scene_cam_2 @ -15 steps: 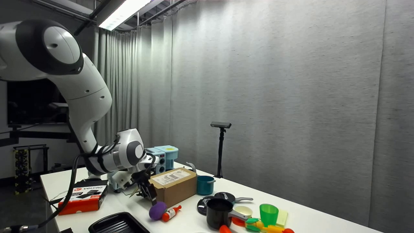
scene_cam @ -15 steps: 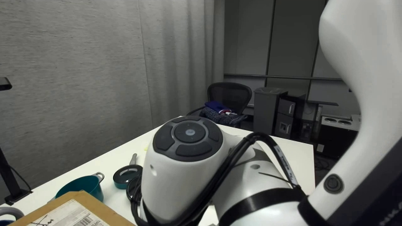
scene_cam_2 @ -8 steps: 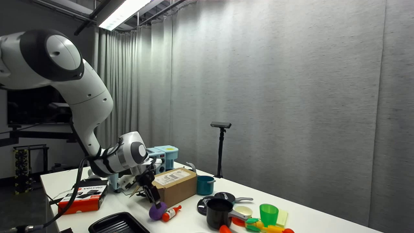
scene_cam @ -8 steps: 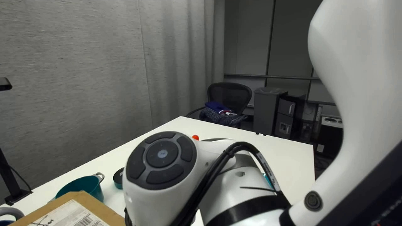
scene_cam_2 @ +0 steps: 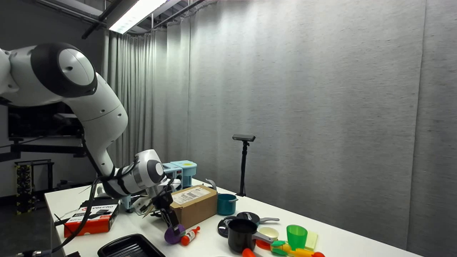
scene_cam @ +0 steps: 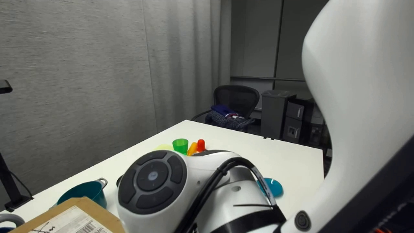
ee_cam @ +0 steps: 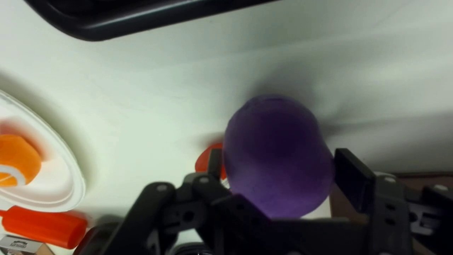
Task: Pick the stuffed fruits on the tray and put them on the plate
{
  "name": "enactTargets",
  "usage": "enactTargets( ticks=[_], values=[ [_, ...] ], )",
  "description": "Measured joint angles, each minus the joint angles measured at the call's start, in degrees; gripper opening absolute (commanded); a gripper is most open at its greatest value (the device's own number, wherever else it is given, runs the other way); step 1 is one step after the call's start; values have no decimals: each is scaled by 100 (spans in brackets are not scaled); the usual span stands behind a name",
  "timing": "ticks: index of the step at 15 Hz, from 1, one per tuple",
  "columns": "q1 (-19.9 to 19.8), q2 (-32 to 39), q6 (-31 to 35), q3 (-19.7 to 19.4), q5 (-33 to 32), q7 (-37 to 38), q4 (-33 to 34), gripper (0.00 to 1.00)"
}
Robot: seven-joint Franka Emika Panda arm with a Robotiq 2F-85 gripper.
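Observation:
The purple stuffed fruit (scene_cam_2: 172, 236) lies on the table. In the wrist view my gripper (ee_cam: 279, 156) is open around the purple fruit (ee_cam: 277, 152), one finger at each side, at or very near its surface. In an exterior view one finger of my gripper (scene_cam_2: 174, 228) covers part of the fruit. The white plate (ee_cam: 78, 180) is at the left of the wrist view, with an orange stuffed fruit (ee_cam: 17, 159) on it. The black tray (ee_cam: 141, 23) is at the wrist view's top; the tray also shows in an exterior view (scene_cam_2: 130, 246). Green stuffed fruits do not clearly show.
A red-capped bottle (scene_cam_2: 190, 236) lies against the purple fruit's side. A cardboard box (scene_cam_2: 196, 208) stands just behind the gripper. A black pot (scene_cam_2: 240, 235), a green cup (scene_cam_2: 296, 236), an orange-red box (scene_cam_2: 93, 217) and a blue dish (scene_cam: 273, 187) are on the table.
The arm has come down and slightly right in an exterior view. My fingers have moved from above the purple fruit to around it. The bottle has shifted a little right.

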Motion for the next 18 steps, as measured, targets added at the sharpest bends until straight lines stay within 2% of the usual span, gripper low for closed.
enactTargets(
  ticks=[3, 7, 8, 11, 17, 18],
  values=[
    [-141, 18, -22, 117, 1, -37, 16, 28],
    [-820, -184, -108, 725, 318, -739, -2, 3],
    [-1075, -289, -141, 943, 507, -1068, -48, 26],
    [-1668, -647, -294, 1405, 866, -1736, -210, 26],
    [-1733, -752, -315, 1505, 882, -1783, -343, 26],
    [-1733, -752, -315, 1505, 882, -1783, -346, 6]
  ],
)
